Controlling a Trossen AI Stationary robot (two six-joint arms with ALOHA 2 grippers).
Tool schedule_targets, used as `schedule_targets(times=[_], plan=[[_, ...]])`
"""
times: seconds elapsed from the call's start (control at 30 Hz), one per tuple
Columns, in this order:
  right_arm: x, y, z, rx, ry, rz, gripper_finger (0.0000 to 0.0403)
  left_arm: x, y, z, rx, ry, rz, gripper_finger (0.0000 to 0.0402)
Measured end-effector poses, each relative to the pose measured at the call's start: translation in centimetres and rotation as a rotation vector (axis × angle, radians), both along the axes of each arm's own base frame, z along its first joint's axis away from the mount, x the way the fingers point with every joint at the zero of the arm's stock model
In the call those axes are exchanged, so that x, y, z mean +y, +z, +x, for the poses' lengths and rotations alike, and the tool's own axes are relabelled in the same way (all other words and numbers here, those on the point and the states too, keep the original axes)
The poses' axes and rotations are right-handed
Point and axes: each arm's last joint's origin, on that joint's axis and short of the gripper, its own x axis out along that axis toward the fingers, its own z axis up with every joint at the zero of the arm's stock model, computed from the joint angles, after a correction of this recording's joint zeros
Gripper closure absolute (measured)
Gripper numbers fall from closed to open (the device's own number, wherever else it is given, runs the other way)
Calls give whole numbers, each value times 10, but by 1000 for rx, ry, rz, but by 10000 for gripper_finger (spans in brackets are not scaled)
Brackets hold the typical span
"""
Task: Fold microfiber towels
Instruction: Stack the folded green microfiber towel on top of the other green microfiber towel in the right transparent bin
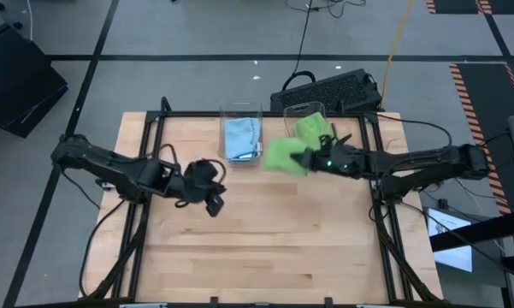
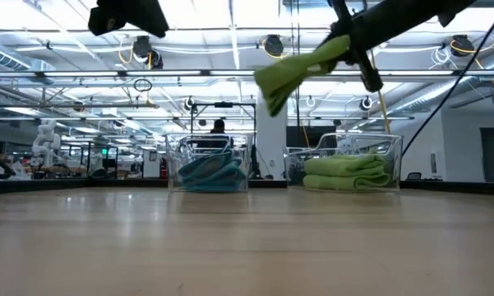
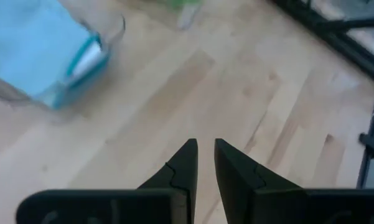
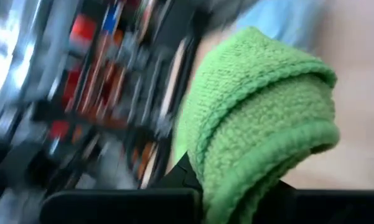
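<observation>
The wooden table [image 1: 265,239] carries two clear bins: the blue-towel bin [image 1: 242,137] and, beside it, the green-towel bin [image 1: 306,124]. The right gripper [image 1: 312,159], clamped on a lime green towel [image 1: 282,155], holds it aloft just in front of both bins. The left gripper [image 1: 212,204] hovers farther from the bins, fingers narrow and empty.
</observation>
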Motion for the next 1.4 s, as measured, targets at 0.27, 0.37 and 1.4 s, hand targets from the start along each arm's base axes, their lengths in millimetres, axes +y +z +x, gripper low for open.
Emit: schedule_targets(times=[0.27,0.37,1.4], plan=[[-25,13,-23,-47,-449,-70,393,28,18,-13,-23,-78,99,346],[-33,14,-26,-59,-549,-91,393,38,23,-17,-33,-111,108,346],[-96,-46,-18,53,-883,203,392,107,36,-17,-153,168,139,346]])
